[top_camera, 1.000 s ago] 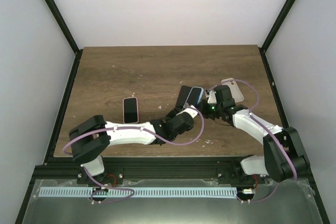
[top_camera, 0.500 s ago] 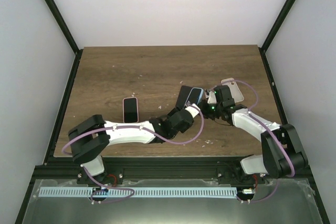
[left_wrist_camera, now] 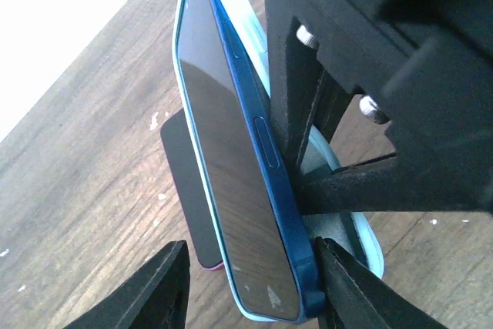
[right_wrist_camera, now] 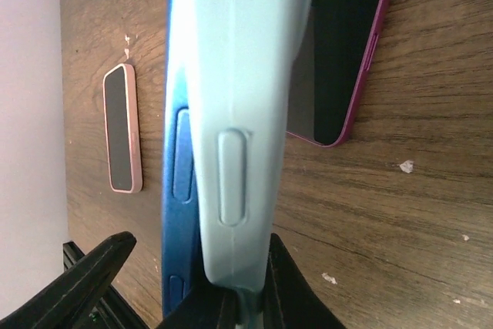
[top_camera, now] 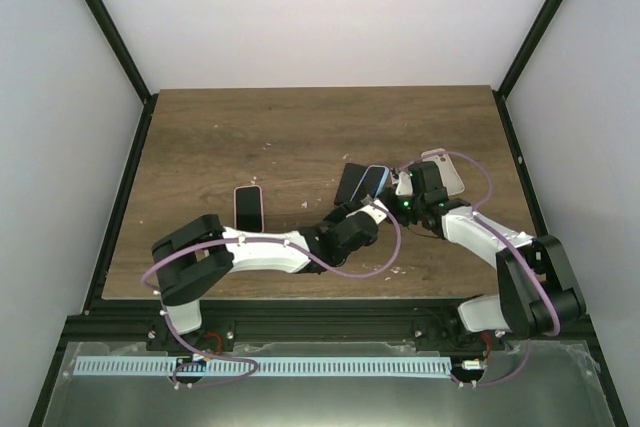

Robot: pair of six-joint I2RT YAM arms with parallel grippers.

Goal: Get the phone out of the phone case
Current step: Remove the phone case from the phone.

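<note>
Blue phone point(left_wrist_camera: 227, 190) half peeled from light-blue phone case point(right_wrist_camera: 239, 75), held on edge above worktop point(top_camera: 220, 137), centre-right. Right jaws clamped tight on case edge. Left jaws part open, straddling phone's near end (one side touching, other clear). Phone's long axis runs away from them.

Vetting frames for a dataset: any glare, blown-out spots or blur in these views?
Top view: even light, sharp, no glare on the table. Left wrist: top-left corner blown out white, pale reflection on the phone. Right wrist: the case looms close and slightly soft; the pink phone is crisp.
</note>
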